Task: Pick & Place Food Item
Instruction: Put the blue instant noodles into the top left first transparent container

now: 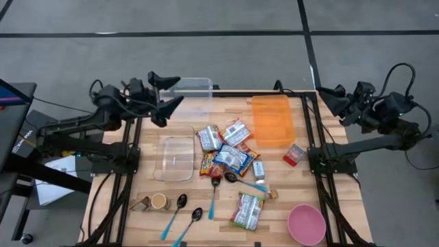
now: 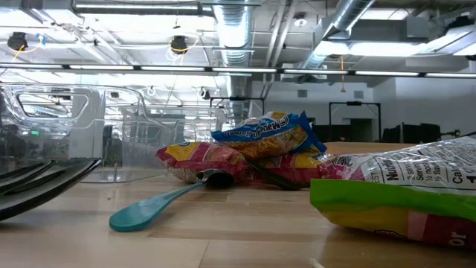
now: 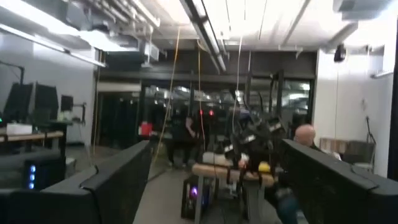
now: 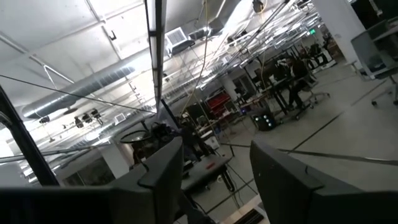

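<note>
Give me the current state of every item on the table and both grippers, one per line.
left gripper: open, empty, raised beside the clear container
right gripper: partly open, empty, off the table's right edge
clear container: uncovered, looks empty
clear lid: flat on the table, off its container
orange container: uncovered, empty
snack packets: piled mid-table, sealed
pink bowl: upright, empty
teal spoon: lying flat

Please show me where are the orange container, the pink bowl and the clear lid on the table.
orange container (image 1: 273, 121): high view, on its floor.
pink bowl (image 1: 306, 224): high view, on its inside.
clear lid (image 1: 174, 158): high view, on its flat middle.
</note>
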Robot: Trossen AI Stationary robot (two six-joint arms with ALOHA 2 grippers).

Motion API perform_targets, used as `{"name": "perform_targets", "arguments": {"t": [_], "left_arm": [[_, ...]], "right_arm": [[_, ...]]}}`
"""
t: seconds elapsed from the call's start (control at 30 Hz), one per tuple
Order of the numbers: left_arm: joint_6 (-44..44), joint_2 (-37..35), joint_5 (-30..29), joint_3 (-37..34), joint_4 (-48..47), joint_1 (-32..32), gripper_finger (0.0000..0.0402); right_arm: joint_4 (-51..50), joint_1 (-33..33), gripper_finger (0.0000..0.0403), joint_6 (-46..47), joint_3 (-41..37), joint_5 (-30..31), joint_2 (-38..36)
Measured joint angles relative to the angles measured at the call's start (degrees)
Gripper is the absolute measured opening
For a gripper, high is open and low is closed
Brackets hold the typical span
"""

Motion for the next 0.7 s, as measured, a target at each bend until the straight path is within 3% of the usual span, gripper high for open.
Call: {"name": "perform_targets", "arguments": {"t": [0.2, 0.4, 0.53, 0.7], "left_arm": [[0.0, 5.8, 0.2, 6.0, -8.4, -2.2, 0.0336], [4.3, 17.8, 0.2, 17.2, -19.3, -5.3, 0.0341], [4.7, 26.2, 0.6, 23.5, -20.8, -6.2, 0.0335], [7.7, 35.0, 4.8, 26.6, -22.5, -7.2, 0.0329]], "right_arm": [[0.0, 0.0, 0.018, 0.2, 0.0, 0.0, 0.0], [0.2, 0.0, 0.018, 0.2, 0.0, 0.1, 0.0], [0.2, 0.0, 0.018, 0.2, 0.0, 0.1, 0.0], [0.2, 0.0, 0.018, 0.2, 0.0, 0.1, 0.0]]}}
